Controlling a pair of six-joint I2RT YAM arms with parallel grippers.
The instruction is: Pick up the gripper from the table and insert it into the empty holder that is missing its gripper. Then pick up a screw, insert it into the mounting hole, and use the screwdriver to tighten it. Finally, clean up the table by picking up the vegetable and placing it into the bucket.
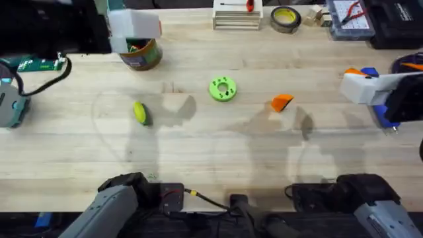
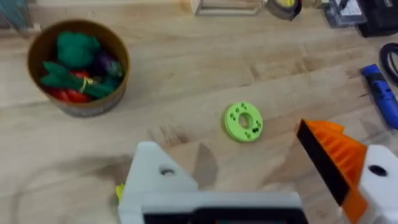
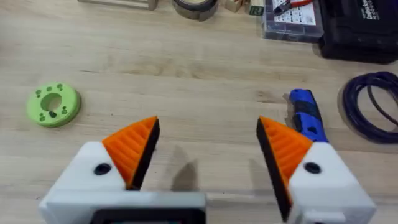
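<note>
The right gripper (image 3: 205, 158) stood open, both orange pads fitted, the jaws well apart and holding nothing; it hung over bare table with the screwdriver (image 3: 306, 115) just beyond one finger. The left gripper (image 2: 249, 180) was also open and empty, but it carried a pad on one side only: the other white holder (image 2: 155, 180) showed a bare face and an open mounting hole. That holder was judged to be the one awaiting the part.

In the overhead view the left arm's gripper sat high near the bucket (image 1: 140, 54), probably held up and steady so that the empty holder could be reached. The right one sat at the table's right edge.

The loose gripper (image 1: 282, 102) lay on the table between the green disc (image 1: 223, 88) and the right arm, apart from both, within the right arm's likely reach. The disc held small dark items, possibly screws; this could not be confirmed.

The vegetable (image 1: 140, 112) lay on the left side of the table, near the bucket but outside it. The bucket already held toy produce.

No step of the task appeared done.
</note>
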